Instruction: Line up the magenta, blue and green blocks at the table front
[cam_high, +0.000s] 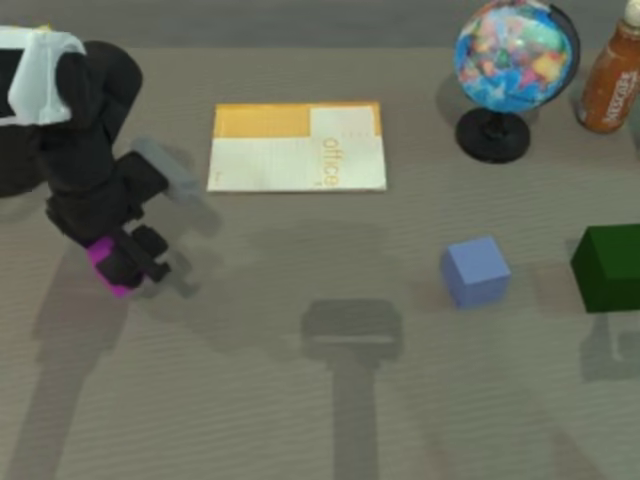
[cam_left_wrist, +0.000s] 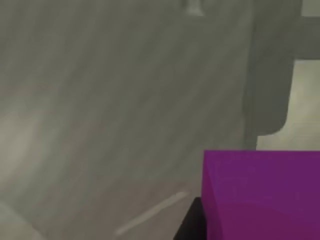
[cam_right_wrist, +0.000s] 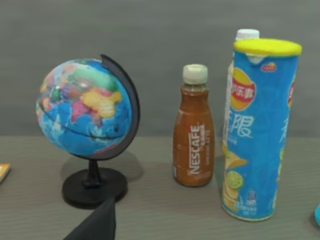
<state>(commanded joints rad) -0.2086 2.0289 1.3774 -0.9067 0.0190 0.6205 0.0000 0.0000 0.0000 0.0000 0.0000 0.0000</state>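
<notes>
Ribbed grey-brown table (cam_high: 300, 420) loaded with: book (cam_high: 296, 147), globe (cam_high: 512, 70), bottle (cam_high: 612, 82), chips can (cam_right_wrist: 260, 130), blue block (cam_high: 475, 271), green block (cam_high: 608, 267).

We see a book (cam_high: 297, 146) lying flat at the back of the table, left of centre, its cover orange and cream with the word "office" printed on it. To its right, a globe (cam_high: 516, 55) stands upright on a black base, held by a black arc. Just beside the globe, at the right edge, stands a brown bottle (cam_high: 611, 82) labelled Nescafe, with a cream cap. Beside the bottle stands a blue chip can (cam_right_wrist: 260, 130) with a yellow lid, upright.
</notes>
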